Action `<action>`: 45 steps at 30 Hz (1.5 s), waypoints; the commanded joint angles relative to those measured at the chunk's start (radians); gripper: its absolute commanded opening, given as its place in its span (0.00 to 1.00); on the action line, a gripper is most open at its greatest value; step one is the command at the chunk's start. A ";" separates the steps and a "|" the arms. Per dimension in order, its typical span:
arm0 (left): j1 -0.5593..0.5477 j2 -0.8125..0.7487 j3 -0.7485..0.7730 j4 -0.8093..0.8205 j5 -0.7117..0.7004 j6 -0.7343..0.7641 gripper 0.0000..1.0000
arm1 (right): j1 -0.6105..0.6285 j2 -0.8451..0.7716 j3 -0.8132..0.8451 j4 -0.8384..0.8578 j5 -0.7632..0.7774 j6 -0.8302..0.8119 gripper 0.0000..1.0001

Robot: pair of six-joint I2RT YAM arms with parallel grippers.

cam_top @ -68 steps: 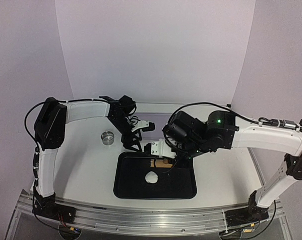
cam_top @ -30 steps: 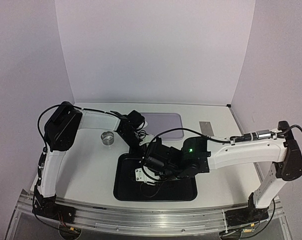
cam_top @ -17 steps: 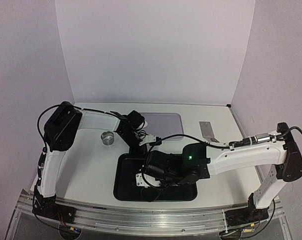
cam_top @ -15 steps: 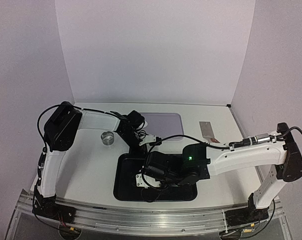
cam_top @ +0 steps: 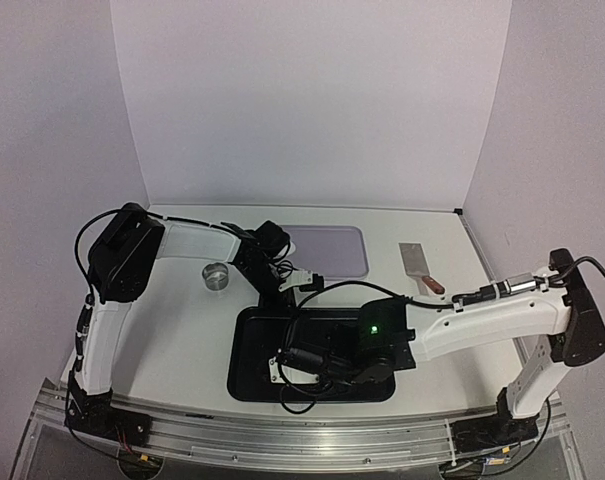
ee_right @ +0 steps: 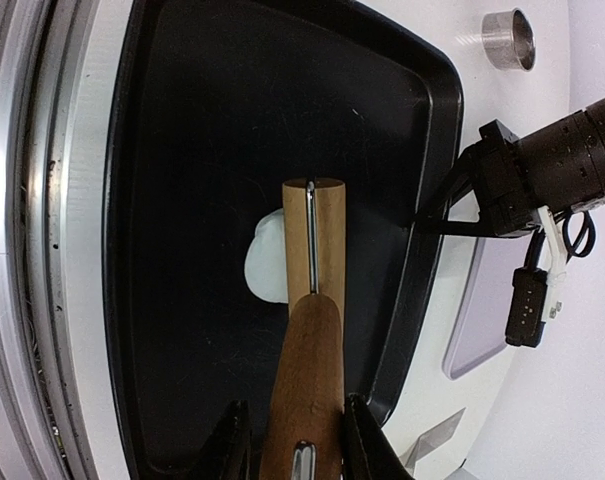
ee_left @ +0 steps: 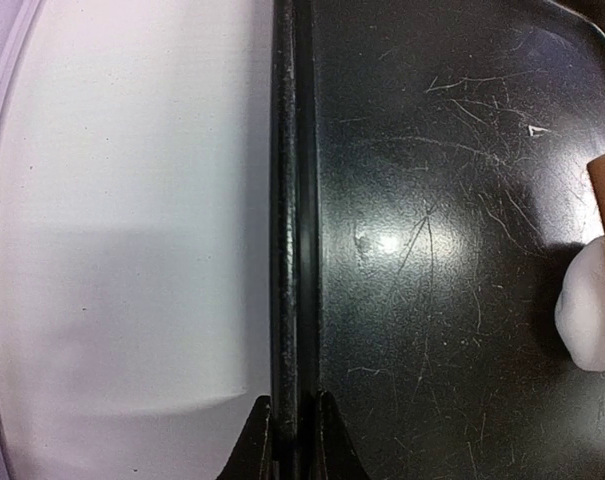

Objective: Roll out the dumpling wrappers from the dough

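Right wrist view, nearest the arm bases: the right claw (ee_right: 297, 422) is clenched on the handle of a wooden rolling pin (ee_right: 315, 240), one finger on each side of it. The pin's pale roller reaches out over the floor of the black tray (ee_right: 182, 150) and covers one side of the dough (ee_right: 265, 262), a small soft white lump of irregular outline lying near the middle of the tray. Whether the roller presses into the lump cannot be told.

Left wrist view, at the tray's far rim: the left claw (ee_left: 290, 428) is clenched on the raised rim, one finger inside the tray and one outside on the desk (ee_left: 132, 250). The dough shows at the edge of this view, just beside the end of the roller, well apart from the gripped rim.

Top external view, beyond the tray: a small metal ring (cam_top: 216, 275) stands on the desk near the left arm's wrist. Farther back lies a pale purple mat (cam_top: 334, 250), and beside it on the right a cleaver (cam_top: 415, 262) with a reddish handle lies flat.
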 commanded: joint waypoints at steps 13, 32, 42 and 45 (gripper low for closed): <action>-0.013 0.011 -0.002 0.038 -0.162 0.073 0.00 | 0.003 0.098 0.076 -0.162 -0.091 0.017 0.00; -0.012 0.014 0.011 0.033 -0.157 0.075 0.00 | -0.096 0.053 0.201 0.032 -0.052 -0.198 0.00; -0.013 0.016 0.015 0.037 -0.160 0.076 0.00 | -0.098 0.079 0.099 0.030 -0.101 -0.191 0.00; -0.013 0.017 0.015 0.039 -0.161 0.076 0.00 | -0.087 0.064 0.079 0.000 -0.110 -0.177 0.00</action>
